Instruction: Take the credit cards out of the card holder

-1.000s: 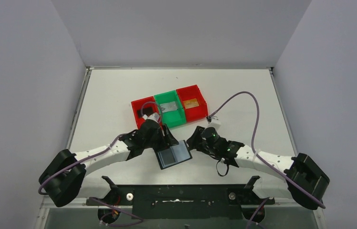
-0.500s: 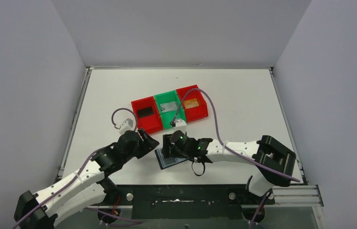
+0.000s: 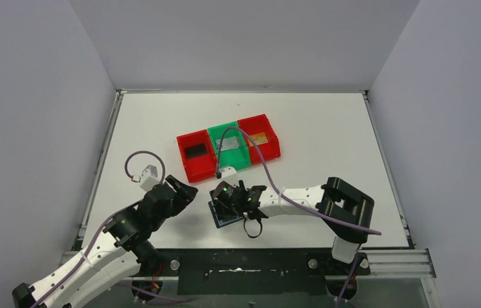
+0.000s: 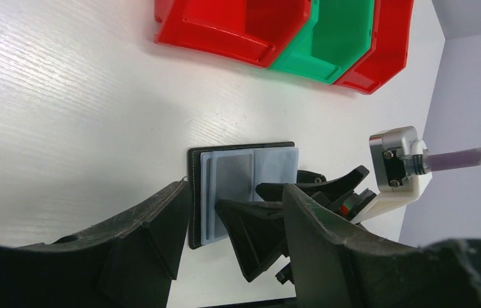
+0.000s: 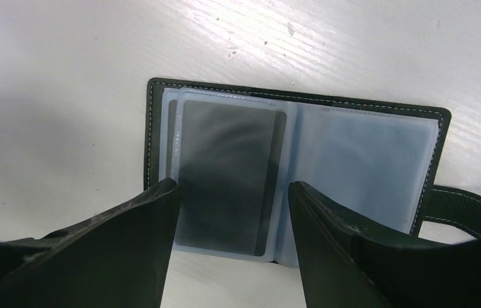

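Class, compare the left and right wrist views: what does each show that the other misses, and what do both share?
Left wrist only: the red and green bins, the left gripper. Right wrist only: a stitched black strap. Both: the open card holder on the table, a dark card in one pocket, the right gripper open over it.

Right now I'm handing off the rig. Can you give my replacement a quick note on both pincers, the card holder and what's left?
Left pincer: open, empty, off to the left of the card holder.
Right pincer: open over the holder, fingers either side of a dark card in one pocket.
Card holder: open flat on the table.
Done: the three bins each hold what looks like a card.
Left: pull the dark card; the other pocket looks empty.
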Controlling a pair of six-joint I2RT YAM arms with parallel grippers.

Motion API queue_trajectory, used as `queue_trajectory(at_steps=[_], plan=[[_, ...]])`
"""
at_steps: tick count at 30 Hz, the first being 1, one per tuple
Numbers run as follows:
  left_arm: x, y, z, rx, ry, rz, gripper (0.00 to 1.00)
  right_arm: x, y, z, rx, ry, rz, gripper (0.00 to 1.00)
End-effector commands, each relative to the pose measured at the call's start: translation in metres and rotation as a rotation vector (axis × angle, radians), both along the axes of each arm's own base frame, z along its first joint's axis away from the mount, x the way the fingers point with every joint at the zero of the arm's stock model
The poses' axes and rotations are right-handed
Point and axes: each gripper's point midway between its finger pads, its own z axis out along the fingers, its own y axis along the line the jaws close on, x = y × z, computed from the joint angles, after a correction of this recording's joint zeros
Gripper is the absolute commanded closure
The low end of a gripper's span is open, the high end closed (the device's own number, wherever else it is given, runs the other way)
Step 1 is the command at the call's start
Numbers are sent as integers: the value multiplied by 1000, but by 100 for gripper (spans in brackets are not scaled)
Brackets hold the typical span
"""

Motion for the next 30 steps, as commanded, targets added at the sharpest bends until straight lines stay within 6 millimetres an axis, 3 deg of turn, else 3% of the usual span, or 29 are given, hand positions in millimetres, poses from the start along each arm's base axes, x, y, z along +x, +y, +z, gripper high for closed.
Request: queue_trajectory(at_steps=[1,8,15,25,30], plan=[[3,4,10,-17,-23,36,46,7,7,9,-19,-41,6,38],[3,3,7,-18,-19,29,46,7,0,-5,-86,-21,-13,46],[3,0,5,-16,-14,15,46,9,-9,-14,-81,13,-57,69],[4,-17,1,-34,-9,-54,46,16,-12,-13,123,111,-97,98],[6,-32,-4,-32,9,-116,46,19,-12,-5,252,144,-105,100]])
